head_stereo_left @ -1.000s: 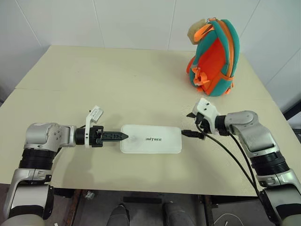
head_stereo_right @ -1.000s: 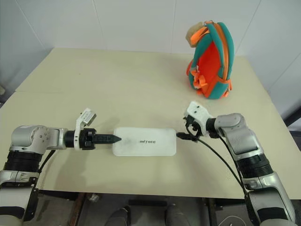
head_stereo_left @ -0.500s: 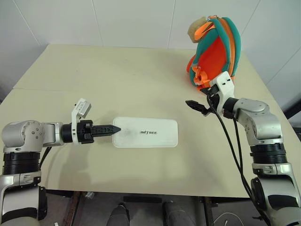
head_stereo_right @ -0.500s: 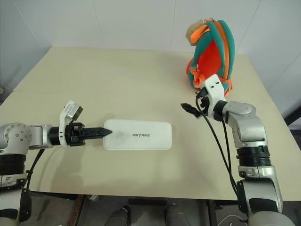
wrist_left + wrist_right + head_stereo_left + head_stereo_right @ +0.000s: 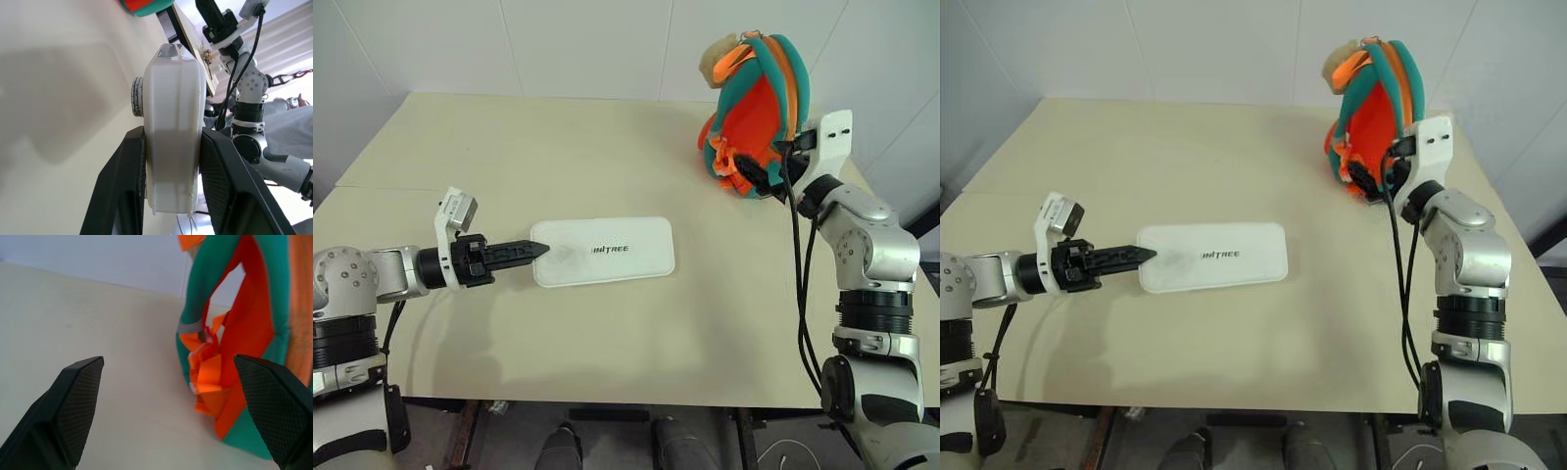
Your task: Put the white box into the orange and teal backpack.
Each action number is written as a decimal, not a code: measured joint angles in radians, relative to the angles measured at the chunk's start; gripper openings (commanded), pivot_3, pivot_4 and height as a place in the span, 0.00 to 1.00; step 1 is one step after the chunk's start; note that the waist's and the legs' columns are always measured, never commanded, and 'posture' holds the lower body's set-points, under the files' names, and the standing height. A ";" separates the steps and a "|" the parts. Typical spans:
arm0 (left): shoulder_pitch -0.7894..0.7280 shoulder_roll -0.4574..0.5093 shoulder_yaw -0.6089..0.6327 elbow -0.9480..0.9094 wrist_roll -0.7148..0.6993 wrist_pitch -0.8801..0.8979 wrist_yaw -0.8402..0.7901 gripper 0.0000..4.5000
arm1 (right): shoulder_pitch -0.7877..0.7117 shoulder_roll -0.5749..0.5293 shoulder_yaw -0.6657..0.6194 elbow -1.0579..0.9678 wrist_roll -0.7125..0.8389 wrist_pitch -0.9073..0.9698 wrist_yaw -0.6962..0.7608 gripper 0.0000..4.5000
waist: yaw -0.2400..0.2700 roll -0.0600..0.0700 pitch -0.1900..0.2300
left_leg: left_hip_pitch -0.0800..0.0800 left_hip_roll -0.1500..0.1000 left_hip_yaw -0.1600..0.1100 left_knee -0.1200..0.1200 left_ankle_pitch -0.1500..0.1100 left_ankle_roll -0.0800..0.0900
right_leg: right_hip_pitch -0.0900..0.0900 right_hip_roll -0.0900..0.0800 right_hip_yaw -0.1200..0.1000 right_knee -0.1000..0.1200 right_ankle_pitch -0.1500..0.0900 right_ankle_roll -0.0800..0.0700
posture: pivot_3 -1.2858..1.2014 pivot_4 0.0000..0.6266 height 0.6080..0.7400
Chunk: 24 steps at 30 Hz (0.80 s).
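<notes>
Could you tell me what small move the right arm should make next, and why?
Probably ease the open right gripper onto the orange and teal backpack to hold it, since the left gripper already clamps the white box.

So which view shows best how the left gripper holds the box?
The left wrist view: both fingers clamp the box edge between them. The eye views show the left gripper at the box's end from above.

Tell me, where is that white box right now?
In the head views the white box sits near the table's front middle, its left end pinched in the left claw.
</notes>
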 measured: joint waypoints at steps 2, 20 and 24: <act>-0.001 -0.012 0.010 -0.007 -0.010 0.007 0.019 0.27 | -0.043 0.008 -0.002 0.094 -0.019 -0.054 -0.046 1.00 | -0.003 0.000 0.000 | 0.000 0.000 0.000 0.000 0.000 0.000 | 0.000 0.000 0.000 0.000 0.000 0.000 | 0.52 0.24 1.00; 0.054 -0.069 0.151 -0.100 -0.073 0.050 0.179 0.27 | -0.323 0.014 0.009 0.811 -0.117 -0.493 -0.158 1.00 | -0.033 0.000 0.000 | 0.000 0.000 0.001 -0.001 0.001 -0.002 | 0.000 -0.001 0.000 0.001 0.000 0.000 | 0.52 0.24 1.00; 0.056 -0.078 0.161 -0.104 -0.079 0.050 0.201 0.27 | -0.377 0.034 0.011 0.908 -0.128 -0.536 -0.177 0.80 | -0.043 0.000 0.000 | 0.001 0.000 0.001 -0.001 0.001 -0.002 | 0.000 -0.001 0.000 0.001 0.000 0.000 | 0.52 0.24 1.00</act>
